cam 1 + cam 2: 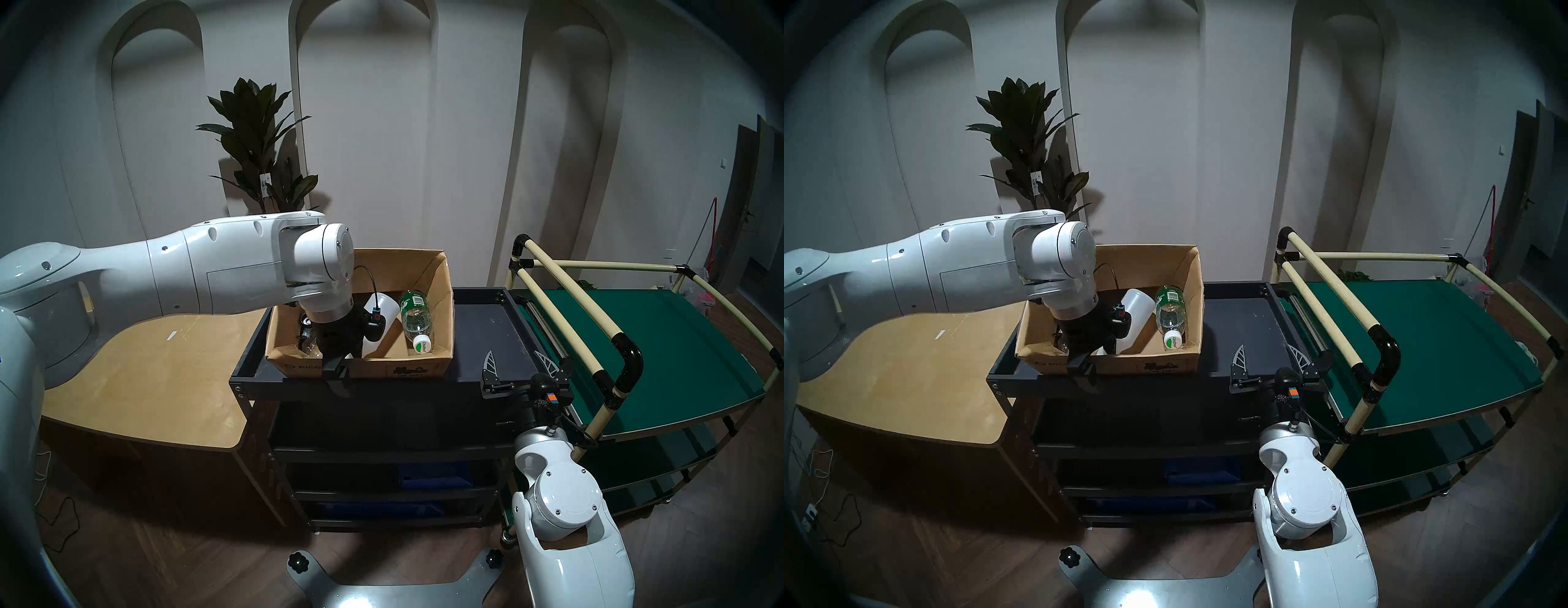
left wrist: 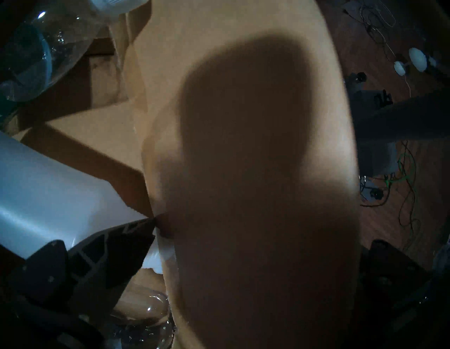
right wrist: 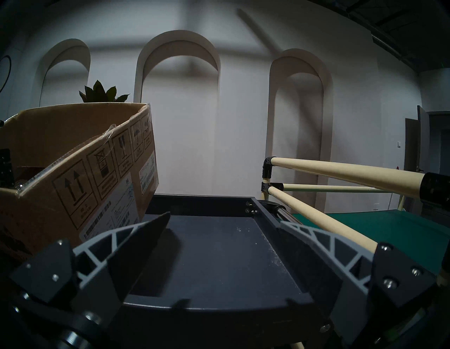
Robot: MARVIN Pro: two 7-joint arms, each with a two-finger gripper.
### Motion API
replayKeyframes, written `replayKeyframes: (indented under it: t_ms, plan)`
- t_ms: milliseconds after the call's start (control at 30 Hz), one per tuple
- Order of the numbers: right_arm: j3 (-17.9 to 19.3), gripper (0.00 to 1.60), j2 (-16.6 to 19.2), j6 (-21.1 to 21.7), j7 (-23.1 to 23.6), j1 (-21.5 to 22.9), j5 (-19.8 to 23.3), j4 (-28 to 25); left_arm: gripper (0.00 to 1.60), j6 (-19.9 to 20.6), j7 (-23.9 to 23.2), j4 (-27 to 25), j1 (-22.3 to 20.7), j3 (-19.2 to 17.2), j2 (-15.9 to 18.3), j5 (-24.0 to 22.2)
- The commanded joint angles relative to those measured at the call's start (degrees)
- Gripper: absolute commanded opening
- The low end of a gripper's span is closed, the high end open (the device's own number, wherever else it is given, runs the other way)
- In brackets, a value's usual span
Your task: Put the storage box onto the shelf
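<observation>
The storage box (image 1: 399, 368), an open brown carton marked PICO and UN 3481, stands on the left part of the shelf's top tray (image 1: 488, 331), a dark metal cart. It holds a green-label clear bottle (image 1: 416, 315) and a white bottle (image 1: 382, 306). My left gripper (image 1: 337, 373) reaches down from above and is shut on the box's near wall (image 2: 243, 73), one finger (image 2: 109, 256) inside, the other hidden outside. My right gripper (image 1: 517, 361) is open and empty over the tray's bare right front (image 3: 219, 256), to the right of the box (image 3: 73, 170).
A light wooden table (image 1: 148, 373) adjoins the cart on the left. A green rack (image 1: 679, 348) with cream pipes (image 1: 564, 305) stands close on the right. Blue bins (image 1: 432, 471) sit on lower cart tiers. A plant (image 1: 259, 148) stands behind.
</observation>
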Motion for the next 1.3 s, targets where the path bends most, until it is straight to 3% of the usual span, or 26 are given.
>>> replayKeyframes:
  t_ms: [0,433,600,833,867,900,933,967,1033,1133,1267]
  plan:
    - [0.06,1.60,-0.10,-0.46,-0.10,0.18,0.11,-1.60,1.60,-4.01,-6.06,0.84,-3.99,3.09,-0.64,1.57]
    - [0.06,1.60,-0.13,-0.48,-0.11,0.07,0.13,-1.83,1.60,-12.76,-14.70,3.91,-12.40,6.66,-3.66,5.59]
    - [0.07,1.60,-0.15,-0.50,-0.11,-0.02,0.15,-2.00,1.60,-16.11,-15.52,4.34,-14.70,8.26,-5.00,6.46]
    - [0.08,1.60,-0.20,-0.53,-0.13,-0.39,0.23,-2.58,1.60,-22.06,-15.52,5.13,-18.09,5.98,-6.92,6.54]
    - [0.08,1.60,-0.20,-0.53,-0.13,-0.44,0.24,-2.66,1.60,-22.66,-15.52,5.21,-17.39,4.30,-6.70,6.95]
    - [0.09,1.60,-0.22,-0.54,-0.12,-0.56,0.28,-2.82,1.60,-23.34,-15.52,5.02,-19.41,4.09,-6.54,6.47]
    - [0.09,1.60,-0.20,-0.53,-0.12,-0.58,0.29,-2.85,1.60,-23.41,-15.52,5.37,-18.02,1.38,-6.11,6.78]
    - [0.09,1.60,-0.22,-0.51,-0.12,-0.70,0.34,-2.99,1.60,-23.48,-15.52,4.58,-20.15,0.40,-5.07,4.77]
    - [0.09,1.60,-0.21,-0.51,-0.11,-0.77,0.37,-3.08,1.60,-23.49,-15.52,3.56,-19.72,-0.87,-3.77,4.35]
    - [0.10,1.60,-0.23,-0.48,-0.10,-1.01,0.46,-3.36,1.60,-23.04,-15.52,-1.03,-21.44,-0.58,0.72,2.08]
    - [0.09,1.60,-0.19,-0.44,-0.09,-1.00,0.50,-3.28,1.60,-19.98,-15.52,-0.93,-21.43,-0.85,2.94,-0.40]
